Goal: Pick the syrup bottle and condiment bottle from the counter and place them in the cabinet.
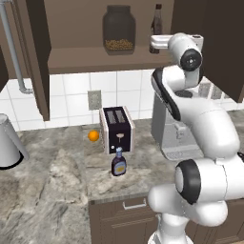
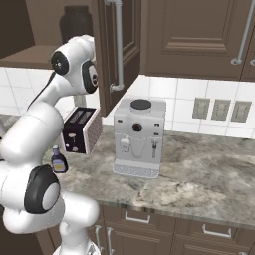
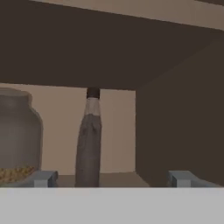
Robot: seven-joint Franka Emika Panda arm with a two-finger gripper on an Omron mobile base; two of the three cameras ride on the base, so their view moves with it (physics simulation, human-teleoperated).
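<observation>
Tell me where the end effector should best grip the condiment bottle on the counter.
Probably the condiment bottle's body just below its blue cap, coming from above or from the front. It stands upright and small, with the toaster close behind it, so the open counter side is freer.

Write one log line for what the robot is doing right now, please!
syrup bottle: upright on cabinet shelf | gripper: jaws open, apart from it | condiment bottle: on counter, before toaster

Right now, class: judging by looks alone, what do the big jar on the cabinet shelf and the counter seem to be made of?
The jar looks like dark, see-through glass: yellowish contents show through its lower wall. The counter looks like polished stone, perhaps granite: mottled grey-brown veining. Both are rendered, so this stays a guess.
</observation>
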